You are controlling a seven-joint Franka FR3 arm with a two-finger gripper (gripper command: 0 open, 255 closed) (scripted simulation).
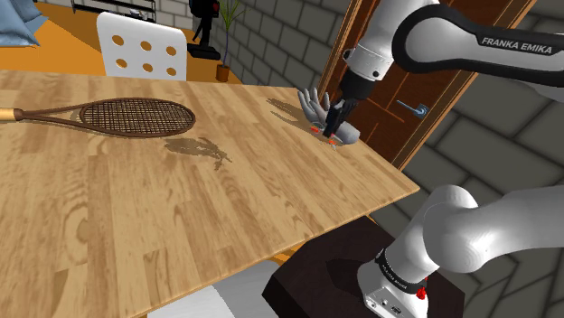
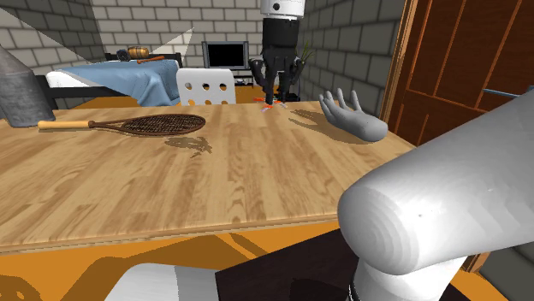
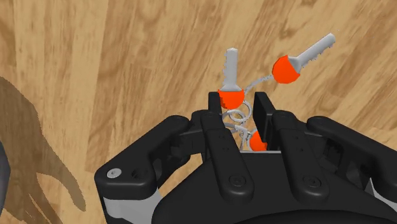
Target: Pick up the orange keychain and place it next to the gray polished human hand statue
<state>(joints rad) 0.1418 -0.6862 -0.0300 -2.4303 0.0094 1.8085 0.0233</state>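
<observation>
My black gripper is shut on the keychain, pinching its wire ring. Silver keys with orange heads dangle from the ring over the wooden table. In the shoulder view the gripper and the orange keys overlap the grey hand statue, which lies palm-up near the table's far right edge. From the second exterior view the gripper hangs with the keychain to the left of the statue, with a gap between them.
A tennis racket lies on the table toward the shoulder view's left. A white chair stands behind the far edge. A brown door is close behind the statue. A bed with a blue blanket is further back.
</observation>
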